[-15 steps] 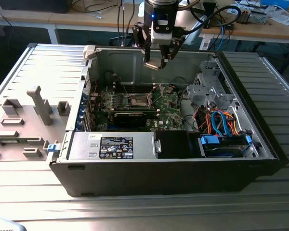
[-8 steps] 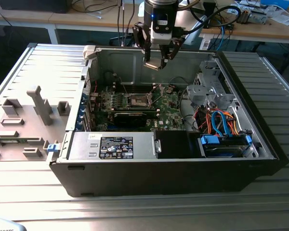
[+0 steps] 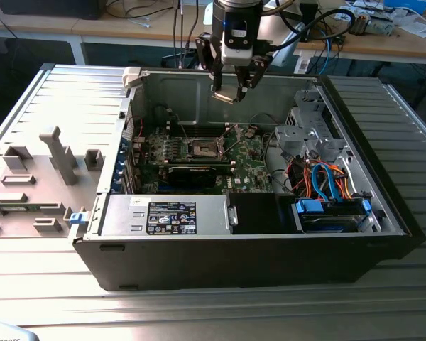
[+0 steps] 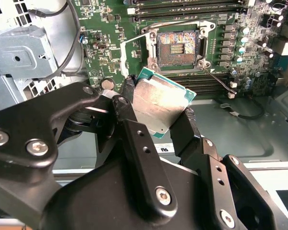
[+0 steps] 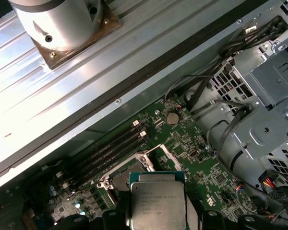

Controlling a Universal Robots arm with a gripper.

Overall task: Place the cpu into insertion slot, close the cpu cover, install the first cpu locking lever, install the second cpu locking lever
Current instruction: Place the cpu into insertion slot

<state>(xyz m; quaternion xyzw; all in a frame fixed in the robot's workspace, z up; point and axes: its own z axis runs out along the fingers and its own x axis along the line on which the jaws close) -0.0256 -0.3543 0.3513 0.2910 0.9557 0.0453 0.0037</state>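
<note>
Chip placement under way inside an open computer case (image 3: 270,245). Hanging high above the insertion slot (image 3: 204,148) in the exterior view, the gripper (image 3: 234,91) sitting well apart from it.

Pinching the cpu (image 4: 163,98) by two opposite edges between black fingers (image 4: 129,103), drawn in narrow around the small square. Showing, in the second wrist view, the chip's silvery top turned at an angle to the slot's silver rim, with one green corner pointing toward the slot. Showing, in the first wrist view, the same chip hanging over the near part of the slot and hiding some of it.

Leaving the slot's dark centre and gold contacts bare and uncovered. Seemingly standing raised at the slot's right edge in the exterior view, the cpu cover (image 5: 154,154). Lying swung out from a corner of the slot, a thin locking lever (image 4: 220,80).

Judging the step in hand:
- Turning the chip square to the slot's rim while well above it, rather than twisting once inside.
- Keeping it flat and level, since a tilted edge over the slot is likely to be risking those fine contacts.
- Coming straight down over the slot, slowly, with no sideways sliding.
- Watching the fingers against the raised cover and the lever beside the slot.
</note>
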